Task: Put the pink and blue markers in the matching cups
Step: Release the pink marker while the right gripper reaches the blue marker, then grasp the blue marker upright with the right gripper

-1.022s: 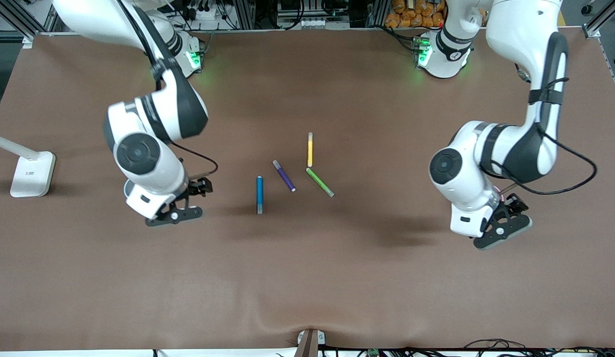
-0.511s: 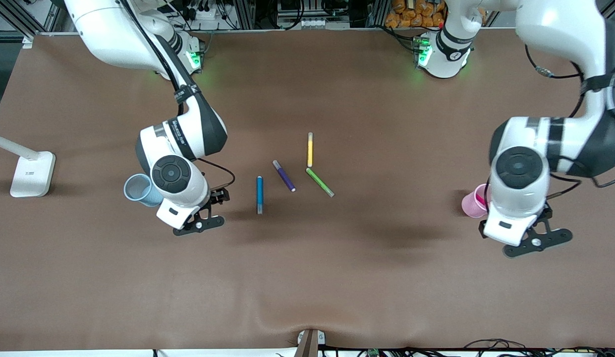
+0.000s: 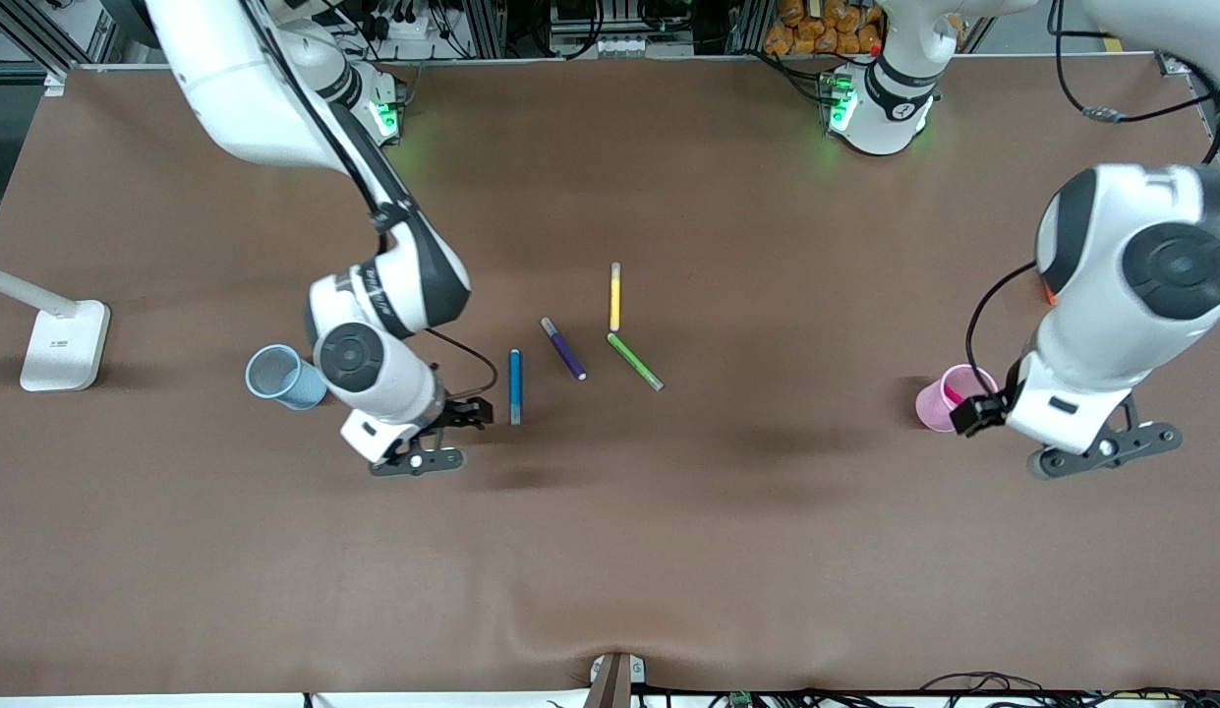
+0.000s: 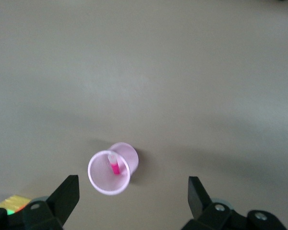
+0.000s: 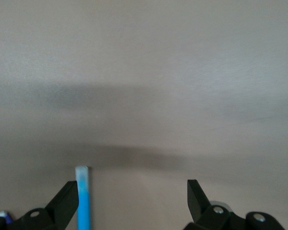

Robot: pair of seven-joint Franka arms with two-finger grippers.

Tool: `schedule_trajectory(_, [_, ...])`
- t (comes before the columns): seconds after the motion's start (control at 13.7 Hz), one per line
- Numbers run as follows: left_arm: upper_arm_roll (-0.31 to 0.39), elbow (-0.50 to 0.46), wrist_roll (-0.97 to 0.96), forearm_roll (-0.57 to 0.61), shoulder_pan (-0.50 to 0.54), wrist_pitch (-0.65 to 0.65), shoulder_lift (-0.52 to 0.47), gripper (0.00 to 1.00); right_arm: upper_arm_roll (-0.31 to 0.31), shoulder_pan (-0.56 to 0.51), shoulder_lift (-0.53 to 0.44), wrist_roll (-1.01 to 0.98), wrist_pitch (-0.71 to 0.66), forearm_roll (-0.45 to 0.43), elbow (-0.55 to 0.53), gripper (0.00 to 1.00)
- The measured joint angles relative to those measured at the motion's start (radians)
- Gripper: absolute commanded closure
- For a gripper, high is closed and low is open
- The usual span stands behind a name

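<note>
Both arms have shifted over the brown table.

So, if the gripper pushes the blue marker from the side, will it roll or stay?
The blue marker looks slim, round and stiff, lying flat on the table, so a sideways push would probably roll it. It seems light. The open right gripper beside it should close across its width, not nudge it.

front: high, facing robots | wrists: close, looking down at table
</note>
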Motion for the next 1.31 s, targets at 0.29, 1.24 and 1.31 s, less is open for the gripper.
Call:
schedule_trajectory(0.29, [0.000, 0.005, 0.148, -0.171, 0.030, -0.129, -0.107, 0.00, 0.001, 0.062, 0.046, 0.108, 0.068, 0.000, -0.011, 0.00])
schedule_trajectory(1.24, [0.060, -0.147, 0.302, -0.266, 0.067, -0.396, -0.449, 0.00, 0.001, 0.104, 0.066, 0.195, 0.125, 0.000, -0.086, 0.28])
schedule_trajectory(1.31, [0.057, -0.171, 0.302, -0.253, 0.066, -0.366, -0.461, 0.00, 0.001, 0.104, 0.067, 0.195, 0.133, 0.000, -0.086, 0.30])
